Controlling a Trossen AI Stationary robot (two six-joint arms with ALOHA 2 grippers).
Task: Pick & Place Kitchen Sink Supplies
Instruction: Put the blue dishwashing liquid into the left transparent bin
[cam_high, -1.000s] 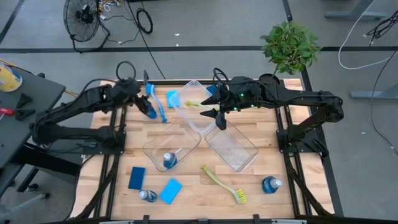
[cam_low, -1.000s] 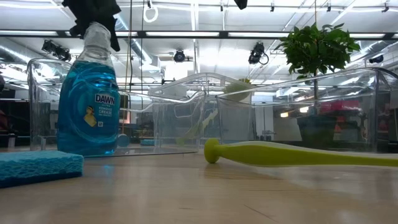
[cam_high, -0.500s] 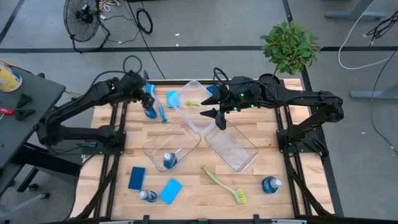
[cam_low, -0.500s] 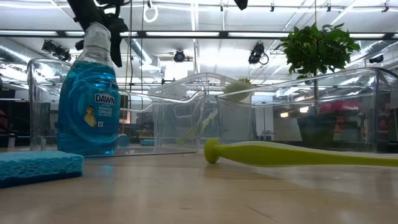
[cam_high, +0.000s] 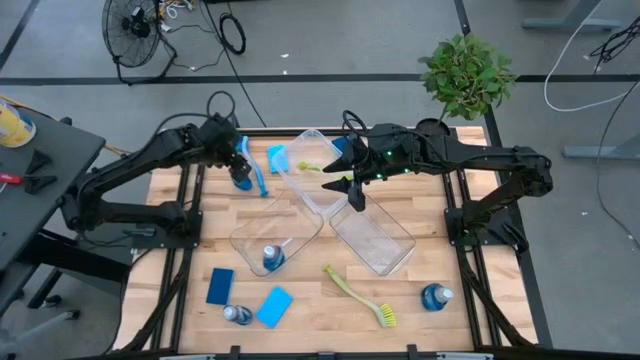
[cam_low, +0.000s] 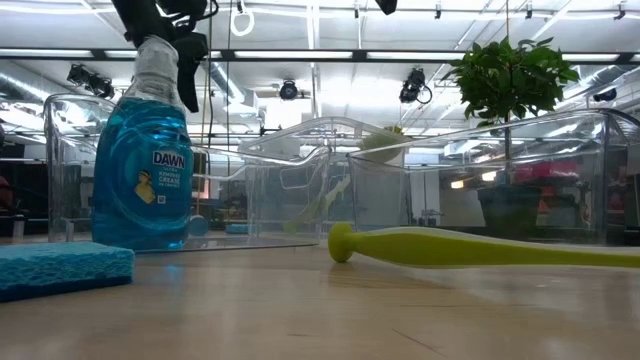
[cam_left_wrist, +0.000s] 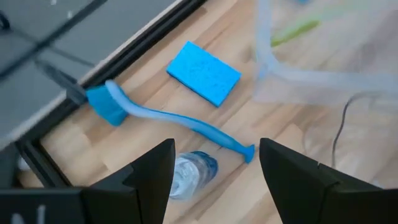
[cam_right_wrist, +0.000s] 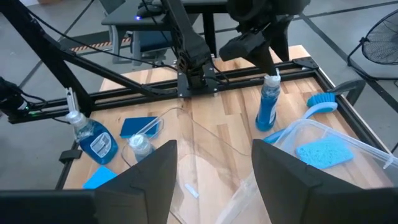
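Note:
A small clear bottle of blue liquid (cam_left_wrist: 189, 175) stands upright at the table's far left. It is next to a blue dish brush (cam_left_wrist: 180, 123) and a light-blue sponge (cam_left_wrist: 204, 73), both lying flat. My left gripper (cam_high: 240, 165) hangs open just above this bottle (cam_right_wrist: 268, 106). Its fingers stand to either side of the cap and touch nothing. My right gripper (cam_high: 352, 190) is open and holds nothing, hovering over the clear bins (cam_high: 372, 238) at mid-table. A yellow-green brush (cam_high: 360, 297), two sponges (cam_high: 220, 285) and two more bottles (cam_high: 436, 296) lie near the front edge.
Three clear bins meet at the table's middle. The left one (cam_high: 250, 240) holds a bottle (cam_high: 272, 258). The far one (cam_high: 312, 140) holds a green brush. A potted plant (cam_high: 465, 75) stands at the far right corner. The table frame's rail runs close behind the blue brush.
My left gripper has swung a little toward the table's right, dipped and turned. It now stands over the bottle beside the blue brush, still open. Most of that move came early in the second. My right gripper has kept still.

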